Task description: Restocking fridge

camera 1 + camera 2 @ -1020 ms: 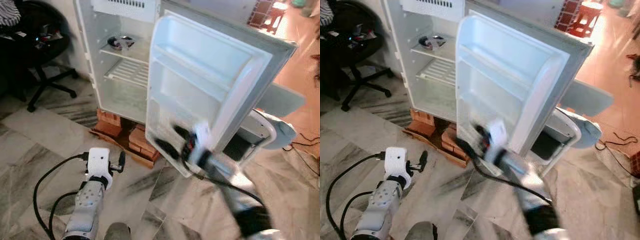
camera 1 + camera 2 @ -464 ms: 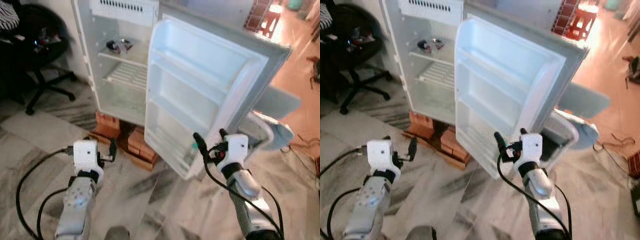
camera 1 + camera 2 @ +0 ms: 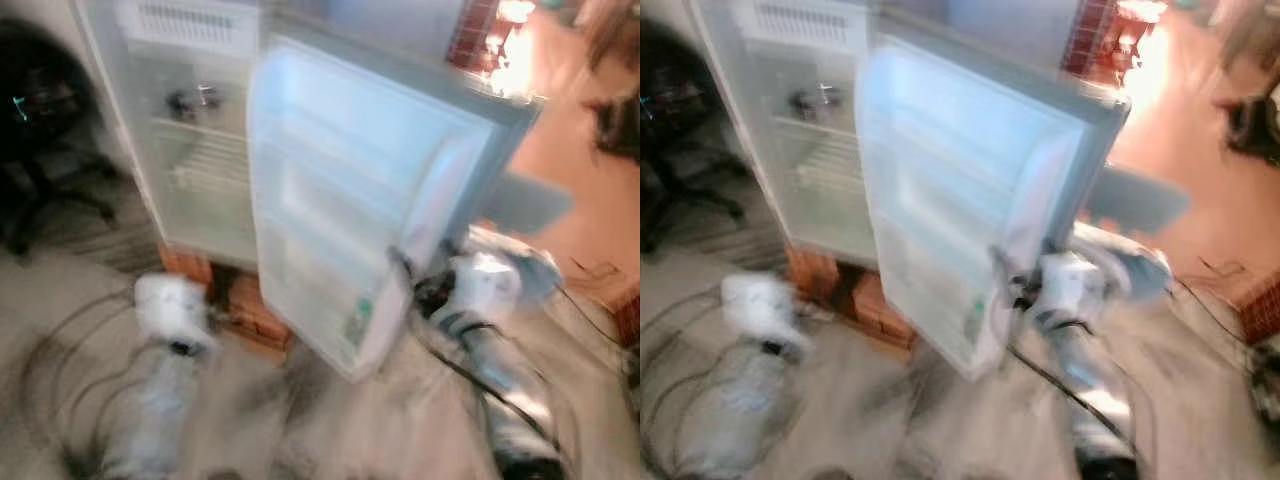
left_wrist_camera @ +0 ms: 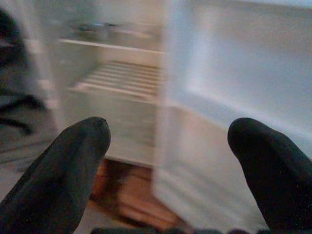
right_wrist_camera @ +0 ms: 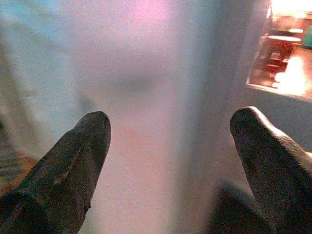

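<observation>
The whole head picture is blurred. The white fridge [image 3: 190, 150] stands open, its door [image 3: 350, 190] swung out towards me. A metal bowl [image 3: 190, 100] sits on the upper shelf. A small greenish item [image 3: 358, 322] rests in the door's bottom shelf. My right gripper [image 3: 420, 268] is open, close to the door's outer edge; the right wrist view has its fingers [image 5: 73, 161] spread before the door's pale surface. My left gripper [image 4: 168, 146] is open and low, facing the fridge's wire shelf [image 4: 117, 80], with nothing between its fingers.
The fridge rests on red bricks [image 3: 240, 300]. A black office chair [image 3: 40, 150] stands at the left. A white and grey rounded appliance [image 3: 520, 265] lies behind the door at the right. Black cables [image 3: 60, 330] trail over the marble floor. A red stool [image 3: 480, 30] stands far back.
My right gripper has drawn back from the door's bottom shelf and now sits by the door's edge. The head view has swung and blurred, shifting the whole scene left.
</observation>
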Controlling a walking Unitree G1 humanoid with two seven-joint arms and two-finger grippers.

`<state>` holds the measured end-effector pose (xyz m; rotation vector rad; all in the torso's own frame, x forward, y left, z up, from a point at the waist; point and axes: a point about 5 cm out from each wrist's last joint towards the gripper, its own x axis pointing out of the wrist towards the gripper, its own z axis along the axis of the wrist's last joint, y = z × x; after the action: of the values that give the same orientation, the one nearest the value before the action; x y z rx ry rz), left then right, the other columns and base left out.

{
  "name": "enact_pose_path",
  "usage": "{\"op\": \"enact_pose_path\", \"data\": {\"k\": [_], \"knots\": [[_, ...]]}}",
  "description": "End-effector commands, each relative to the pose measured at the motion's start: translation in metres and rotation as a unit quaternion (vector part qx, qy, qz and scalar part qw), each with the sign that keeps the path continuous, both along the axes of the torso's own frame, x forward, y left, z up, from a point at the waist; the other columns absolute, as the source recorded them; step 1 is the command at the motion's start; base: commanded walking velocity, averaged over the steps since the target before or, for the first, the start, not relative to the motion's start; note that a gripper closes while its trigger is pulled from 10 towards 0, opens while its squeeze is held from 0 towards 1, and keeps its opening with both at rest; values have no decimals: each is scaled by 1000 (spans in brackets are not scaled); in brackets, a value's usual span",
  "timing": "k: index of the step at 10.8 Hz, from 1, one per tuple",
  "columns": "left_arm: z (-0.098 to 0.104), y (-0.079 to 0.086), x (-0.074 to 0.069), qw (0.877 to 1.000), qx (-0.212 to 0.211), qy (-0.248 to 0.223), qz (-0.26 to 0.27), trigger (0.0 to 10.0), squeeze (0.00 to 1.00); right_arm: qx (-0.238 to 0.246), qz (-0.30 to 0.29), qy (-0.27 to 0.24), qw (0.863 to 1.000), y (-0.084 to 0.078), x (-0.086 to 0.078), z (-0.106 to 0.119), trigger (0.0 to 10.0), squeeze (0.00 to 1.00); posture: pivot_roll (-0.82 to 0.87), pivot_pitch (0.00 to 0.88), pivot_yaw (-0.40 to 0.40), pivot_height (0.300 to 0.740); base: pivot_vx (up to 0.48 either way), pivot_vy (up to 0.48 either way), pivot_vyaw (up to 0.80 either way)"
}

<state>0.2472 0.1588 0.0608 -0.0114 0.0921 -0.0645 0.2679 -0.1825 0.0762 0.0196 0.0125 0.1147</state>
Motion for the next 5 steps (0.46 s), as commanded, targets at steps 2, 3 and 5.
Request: {"op": "enact_pose_path", "data": {"k": [2, 3, 5], "knots": [[-1, 15, -1, 1000, 15, 8, 18, 10000, 0, 10, 12, -17, 1000, 9, 1, 6, 10000, 0, 134, 37, -66, 740, 0, 0, 0], [-1, 14, -1, 1000, 16, 9, 17, 10000, 0, 9, 11, -17, 1000, 8, 1, 5, 10000, 0, 134, 37, -66, 740, 0, 0, 0], [-3, 12, -1, 1000, 19, 10, 15, 10000, 0, 12, 7, -11, 1000, 5, 3, 3, 10000, 0, 129, 37, -66, 740, 0, 0, 0]]}}
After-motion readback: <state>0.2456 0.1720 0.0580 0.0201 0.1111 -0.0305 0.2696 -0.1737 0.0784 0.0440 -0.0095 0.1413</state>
